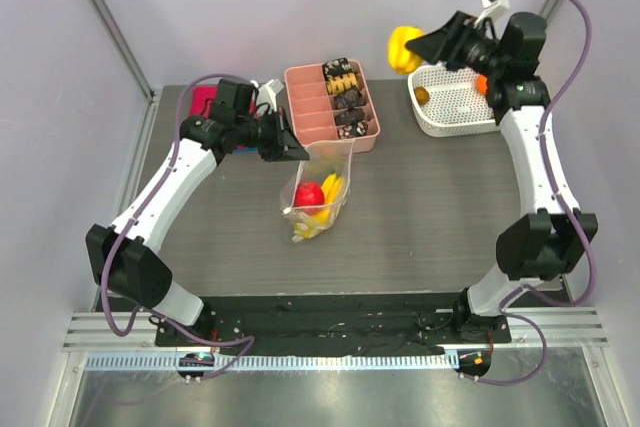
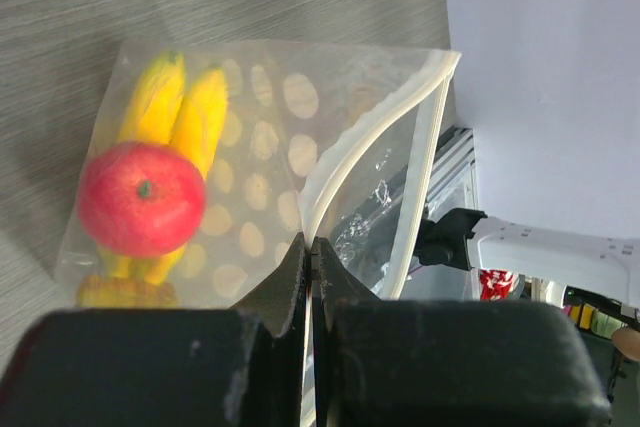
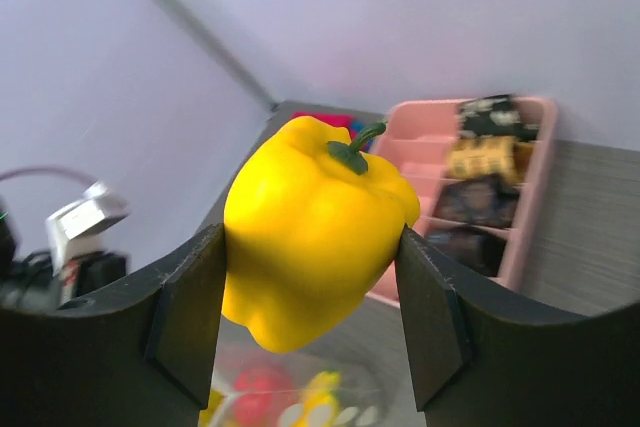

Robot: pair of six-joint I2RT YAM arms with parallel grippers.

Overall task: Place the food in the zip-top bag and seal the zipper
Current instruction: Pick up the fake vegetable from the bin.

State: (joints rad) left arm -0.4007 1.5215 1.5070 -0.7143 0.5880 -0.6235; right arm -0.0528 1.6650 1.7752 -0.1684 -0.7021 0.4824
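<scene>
The clear dotted zip-top bag [image 1: 320, 192] lies at the table's middle with a red apple [image 1: 309, 194], yellow bananas [image 1: 331, 187] and pale pieces inside. My left gripper [image 1: 296, 150] is shut on the bag's mouth edge and holds it open. In the left wrist view the pale zipper [image 2: 345, 162] runs up from my fingertips [image 2: 290, 277], with the apple [image 2: 141, 197] and bananas [image 2: 185, 112] behind the plastic. My right gripper [image 1: 418, 45] is shut on the yellow pepper [image 1: 402, 48], held high at the back right. The pepper [image 3: 310, 227] fills the right wrist view between the fingers.
A pink divided tray [image 1: 332, 105] with dark snacks stands just behind the bag. A white mesh basket [image 1: 452, 99] at the back right holds an orange piece [image 1: 481, 84] and a brown one [image 1: 422, 95]. A red object [image 1: 203, 100] sits at the back left.
</scene>
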